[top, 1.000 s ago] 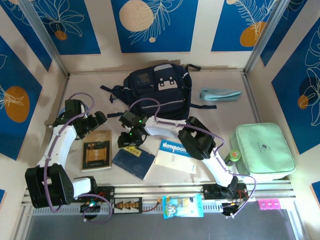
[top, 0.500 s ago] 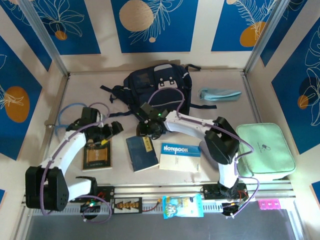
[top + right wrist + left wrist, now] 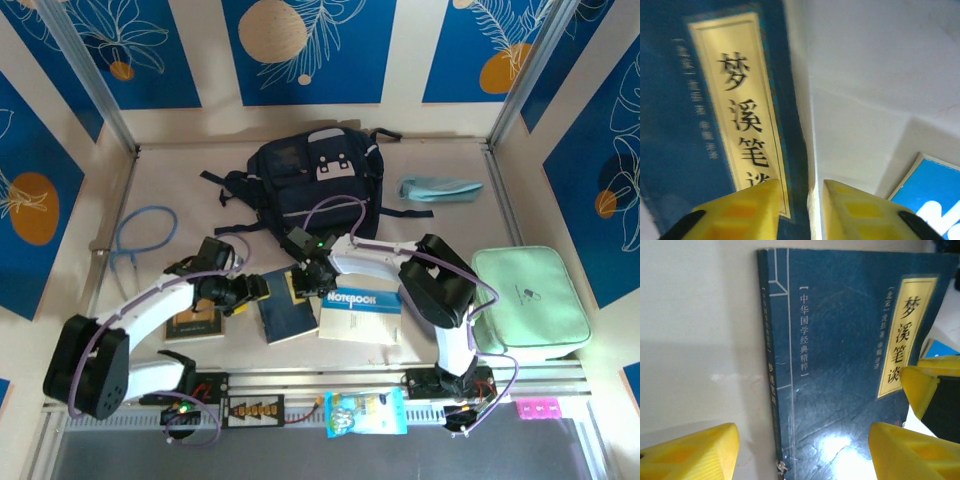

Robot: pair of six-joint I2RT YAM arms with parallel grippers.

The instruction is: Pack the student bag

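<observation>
**Student bag**: lies flat at the rear centre of the tabletop, close behind the right tool.

**Left tool**: jaws open, 1 finger on each side of the spine edge of the dark blue book.

**Right tool**: jaws drawn narrow at the book's opposite edge, which runs into the gap. I cannot tell whether they clamp it.

**Other items:** 1 white notebook lies just beside the book. 1 brown book lies on the book's other side, partly under the left arm.
</observation>
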